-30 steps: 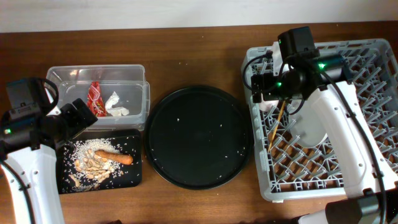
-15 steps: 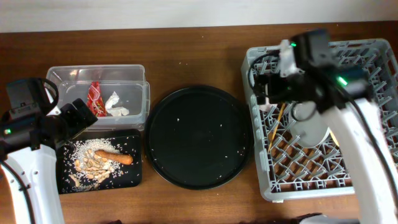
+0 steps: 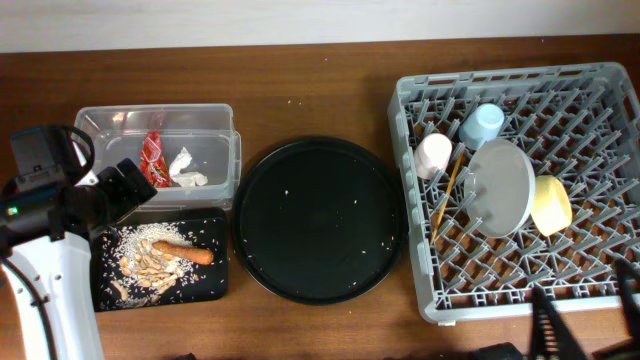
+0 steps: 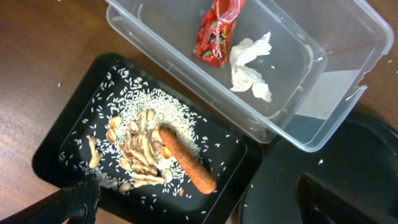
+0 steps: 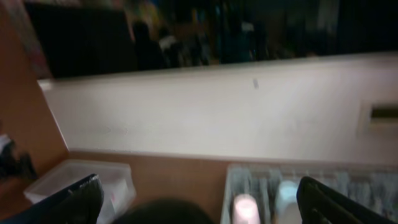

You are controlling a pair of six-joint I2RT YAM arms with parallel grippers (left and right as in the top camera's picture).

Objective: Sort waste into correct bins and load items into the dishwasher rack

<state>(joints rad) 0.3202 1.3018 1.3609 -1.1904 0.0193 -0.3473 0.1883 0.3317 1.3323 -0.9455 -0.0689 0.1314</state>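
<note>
**Right arm clears the rack**

Withdrawn from above the large square grey plastic crate (image 3: 412, 140), the right gripper (image 5: 199, 184) shows overhead only as dark fingers (image 3: 545, 318) at the lower right edge, spread apart and empty. Nothing now covers the load. A light blue cup (image 3: 483, 123), a pale pink cup (image 3: 434, 155), a tilted pale white plate (image 3: 500, 187), a yellow bowl (image 3: 550, 204) just beside it and wooden chopsticks (image 3: 447, 195) slanting among the pegs all sit in the crate.

The left gripper (image 4: 199, 190) has not shifted — jaws wide, holding nothing, above the shallow black rectangular tray (image 3: 212, 282). That tray carries beige food scraps with rice-like grains (image 3: 150, 265) and an orange-brown sausage-like stick (image 3: 186, 253). Just behind it, the clear plastic rectangular tub (image 3: 100, 118) holds a red snack wrapper (image 3: 153, 158) and crumpled white paper (image 3: 186, 167). A large round black tray (image 3: 320, 220) — flecked with grains — lies between bins and crate.
</note>
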